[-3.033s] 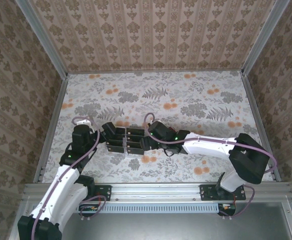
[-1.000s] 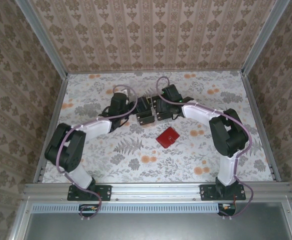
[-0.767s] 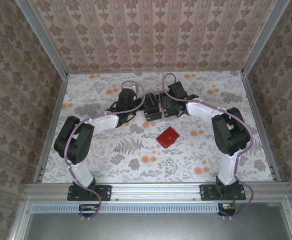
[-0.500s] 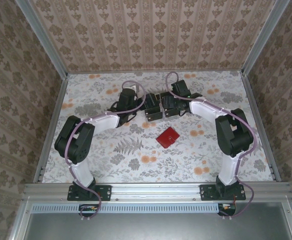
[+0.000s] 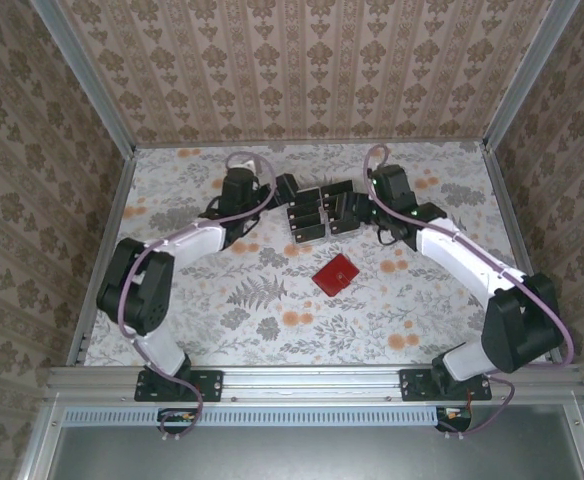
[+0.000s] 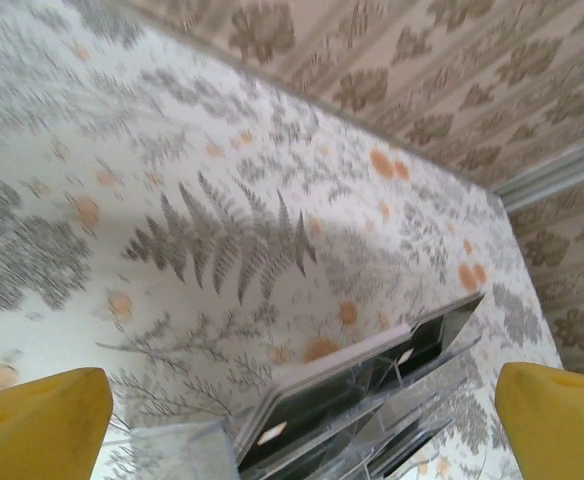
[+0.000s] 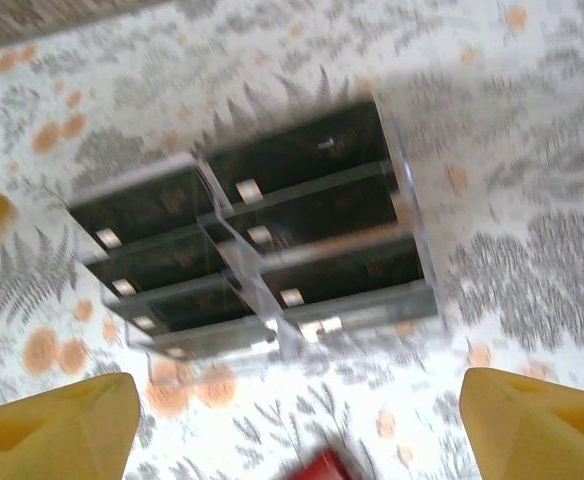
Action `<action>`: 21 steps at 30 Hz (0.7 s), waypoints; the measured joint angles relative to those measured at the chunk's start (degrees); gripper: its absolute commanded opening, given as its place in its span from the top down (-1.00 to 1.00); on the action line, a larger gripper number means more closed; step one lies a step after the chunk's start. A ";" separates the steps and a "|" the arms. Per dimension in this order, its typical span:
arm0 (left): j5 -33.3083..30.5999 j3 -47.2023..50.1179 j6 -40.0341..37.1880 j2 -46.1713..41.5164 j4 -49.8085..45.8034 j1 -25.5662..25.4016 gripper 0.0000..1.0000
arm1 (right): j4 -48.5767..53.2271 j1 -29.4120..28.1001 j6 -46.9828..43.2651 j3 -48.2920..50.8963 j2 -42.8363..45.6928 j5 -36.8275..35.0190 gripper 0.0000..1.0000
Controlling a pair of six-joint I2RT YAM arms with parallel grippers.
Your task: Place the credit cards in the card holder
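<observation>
Top external view: the left gripper (image 5: 280,189) reaches in at the left end of the clear tray (image 5: 315,213), and the right gripper (image 5: 350,198) faces it from the tray's right end. Whether either one touches the tray cannot be told from above.

On the left wrist camera, the left gripper (image 6: 297,418) is spread wide. Its yellow fingertips (image 6: 38,420) sit far apart at the bottom corners with nothing pinched. One corner of the clear tray (image 6: 442,345) lies low between them.

On the right wrist camera, the right gripper (image 7: 297,420) also stands spread wide and holds nothing. Its yellow fingertips (image 7: 54,425) are clear of the tray (image 7: 417,300), which lies just beyond them.

The credit cards (image 7: 302,150) are all in the tray. They are black, leaning in its two rows of slots, each with a small pale mark near one edge. From above, the cards (image 5: 307,205) read as dark blocks inside the clear walls.

The card holder (image 5: 335,274) is red and lies flat on the flowered table (image 5: 452,300). It is on the tray's near side, apart from it and a little toward the right arm. A red corner of the holder (image 7: 322,468) shows just short of the tray between the right fingertips.
</observation>
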State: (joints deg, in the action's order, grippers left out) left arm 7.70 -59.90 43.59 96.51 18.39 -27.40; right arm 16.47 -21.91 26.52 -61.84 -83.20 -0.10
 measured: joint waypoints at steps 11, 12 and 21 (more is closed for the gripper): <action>-1.09 8.52 -4.39 -23.26 -10.19 6.05 -0.99 | -5.16 -1.18 1.88 7.96 -5.22 2.32 -0.67; -1.14 10.12 -4.63 -25.27 -11.26 5.97 -1.00 | -6.08 -1.55 1.97 7.96 -6.54 2.36 -0.67; -4.55 26.88 -4.17 -42.07 -21.53 4.04 -1.00 | -9.62 -6.78 2.01 7.96 -14.45 2.54 -0.64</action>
State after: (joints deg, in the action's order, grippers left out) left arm 3.16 -33.01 39.42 54.43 -3.14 -23.35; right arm 6.85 -28.69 28.53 -53.89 -97.65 2.44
